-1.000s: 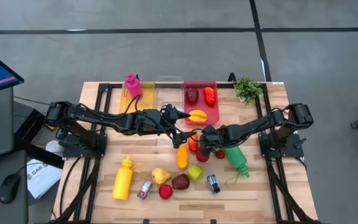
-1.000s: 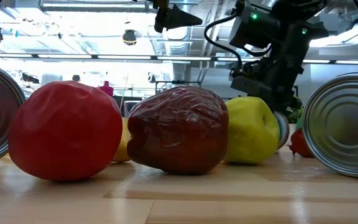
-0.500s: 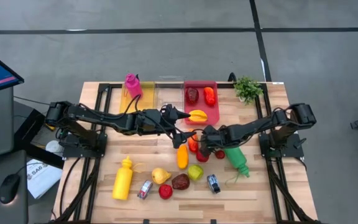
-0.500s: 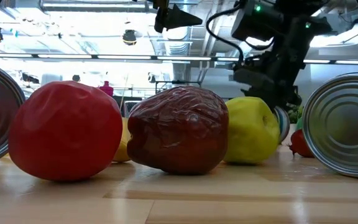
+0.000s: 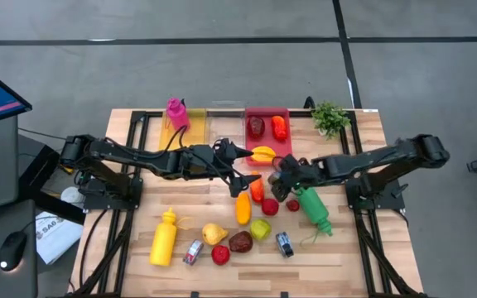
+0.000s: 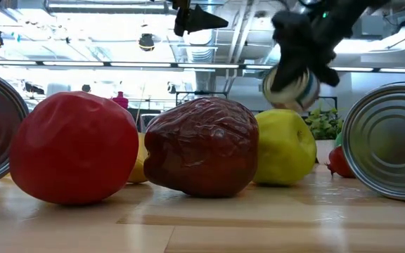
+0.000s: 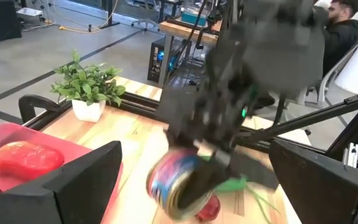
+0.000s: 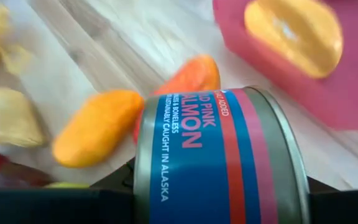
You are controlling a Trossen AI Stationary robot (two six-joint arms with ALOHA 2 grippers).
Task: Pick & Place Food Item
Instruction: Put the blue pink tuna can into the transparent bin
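A pink-salmon can with a blue, red and pink label hangs above the middle of the table, and my right gripper is shut on it. The low view shows the can raised above the green apple. My left gripper waits open just left of it, level and clear of the table. The can shows blurred beyond its fingers. The red bin at the far edge holds a yellow fruit and two red pieces. My right gripper holds the can between its two fingers, coming from above and slanting down from the table's right. The can lies on its side across the hold, its label toward the wrist camera, lifted clear of the table. The can's body hides the pads.
Below the can lie an orange mango, an orange-red piece, red fruits and a green bottle. Nearer the front edge are a yellow bottle, a pear, an apple and two small cans. A plant stands far right.
My right gripper has risen with the can, mostly in the last half second. The can has gone from table height behind the apple to hanging clear above it.
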